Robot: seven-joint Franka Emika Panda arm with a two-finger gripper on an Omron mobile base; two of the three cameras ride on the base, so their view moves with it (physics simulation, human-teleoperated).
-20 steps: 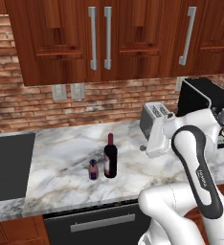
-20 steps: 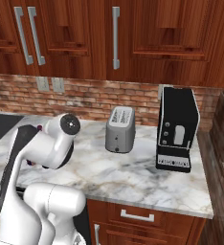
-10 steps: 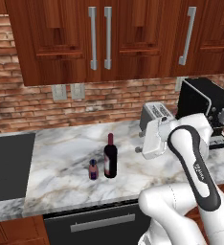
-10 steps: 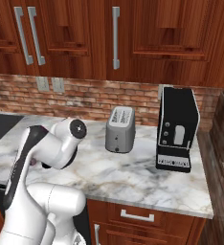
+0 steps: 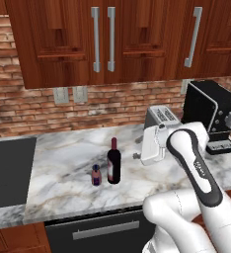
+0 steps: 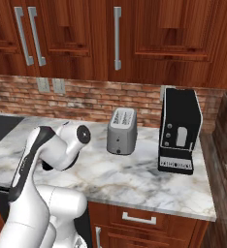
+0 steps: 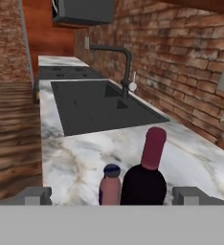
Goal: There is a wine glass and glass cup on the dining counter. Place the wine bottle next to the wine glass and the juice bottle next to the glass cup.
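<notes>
Looking along your gripper (image 7: 112,195), you see its two tips spread wide with nothing between them; it grips nothing. Dead ahead of it, framed by the tips, stands the wine bottle (image 7: 145,178), dark with a red neck, upright on the marbled tabletop (image 7: 71,162). Just left of the wine bottle from the gripper's view, near it or perhaps touching, stands the small pink juice bottle (image 7: 110,186), also upright. Beyond both bottles, further from the gripper, you have the dark sink (image 7: 97,107) with its faucet (image 7: 123,62).

From the left base view, the gripper (image 5: 137,148) hangs above the tabletop (image 5: 63,168), to the side of the wine bottle (image 5: 114,163) and apart from it, with the juice bottle (image 5: 96,175) on the far side of the wine bottle. Behind the gripper sit a toaster (image 5: 162,117) and a black coffee machine (image 5: 211,113). In the right base view the arm's elbow hides the gripper; you can see the toaster (image 6: 121,131) and coffee machine (image 6: 180,131) there.
</notes>
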